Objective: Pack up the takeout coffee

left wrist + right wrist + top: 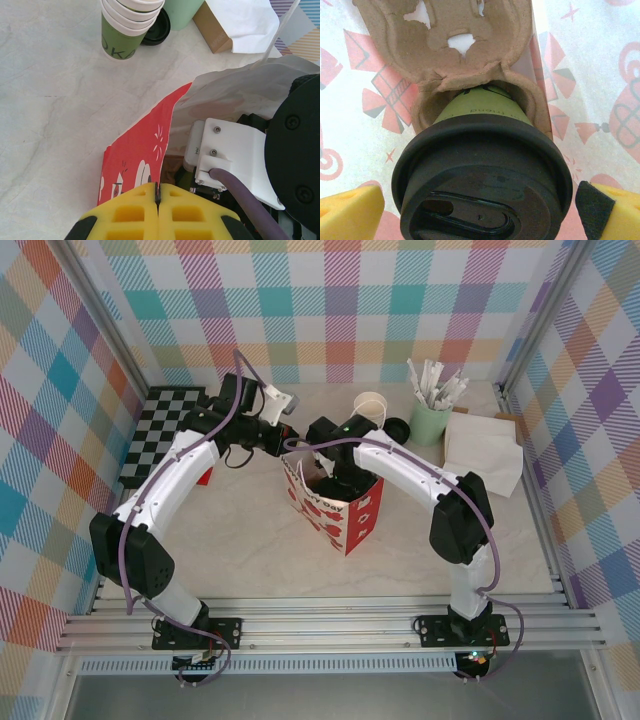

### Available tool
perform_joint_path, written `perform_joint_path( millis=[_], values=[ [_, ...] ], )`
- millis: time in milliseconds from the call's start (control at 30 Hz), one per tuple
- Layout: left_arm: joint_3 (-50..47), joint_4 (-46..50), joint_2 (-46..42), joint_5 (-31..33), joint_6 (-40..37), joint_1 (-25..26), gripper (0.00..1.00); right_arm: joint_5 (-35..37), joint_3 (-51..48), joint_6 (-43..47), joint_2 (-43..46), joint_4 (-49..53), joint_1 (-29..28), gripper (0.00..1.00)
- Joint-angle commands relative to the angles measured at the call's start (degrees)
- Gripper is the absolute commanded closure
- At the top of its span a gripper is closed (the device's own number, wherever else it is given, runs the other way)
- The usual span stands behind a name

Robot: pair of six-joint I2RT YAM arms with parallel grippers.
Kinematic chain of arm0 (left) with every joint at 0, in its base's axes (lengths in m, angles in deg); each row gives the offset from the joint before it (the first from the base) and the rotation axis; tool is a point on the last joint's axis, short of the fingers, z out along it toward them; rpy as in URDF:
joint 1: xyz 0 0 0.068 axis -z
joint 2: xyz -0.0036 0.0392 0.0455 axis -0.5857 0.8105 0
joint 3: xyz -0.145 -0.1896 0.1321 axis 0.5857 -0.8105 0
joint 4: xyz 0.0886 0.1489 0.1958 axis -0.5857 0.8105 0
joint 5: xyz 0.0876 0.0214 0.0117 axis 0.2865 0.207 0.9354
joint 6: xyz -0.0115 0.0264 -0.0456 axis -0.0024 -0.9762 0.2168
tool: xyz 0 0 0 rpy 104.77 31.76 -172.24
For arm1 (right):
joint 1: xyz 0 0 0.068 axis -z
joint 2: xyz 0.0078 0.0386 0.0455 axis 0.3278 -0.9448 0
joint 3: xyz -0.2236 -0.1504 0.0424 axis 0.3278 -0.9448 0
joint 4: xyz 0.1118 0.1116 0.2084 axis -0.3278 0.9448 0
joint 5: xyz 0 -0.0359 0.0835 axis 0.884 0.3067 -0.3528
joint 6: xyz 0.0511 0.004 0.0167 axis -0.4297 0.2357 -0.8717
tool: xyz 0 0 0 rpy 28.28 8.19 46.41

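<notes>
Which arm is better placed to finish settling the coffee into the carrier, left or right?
Right. The open right gripper straddles the takeout coffee, which sits in the cardboard carrier inside the paper bag. The left gripper is shut on the bag's rim, likely holding it open.

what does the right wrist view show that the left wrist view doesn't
Right wrist: the takeout coffee seated in a brown pulp carrier, the open right gripper straddling its lid. Left wrist: the left gripper shut on the rim of the paper bag, stacked lidless green cups and a loose black lid on the table. Both: the paper bag.
</notes>
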Motion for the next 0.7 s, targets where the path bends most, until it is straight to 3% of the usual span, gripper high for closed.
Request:
perform_joint_path(
  millis=[0,667],
  values=[
    [0.7,2.5,0.6,-0.6,-1.2,0.5,1.00,0.1,1.3,0.5,2.3,1.0,-0.1,0.00],
    [0.7,2.6,0.6,-0.5,-1.3,0.5,1.00,0.1,1.6,0.1,3.1,0.8,-0.1,0.00]
  ],
)
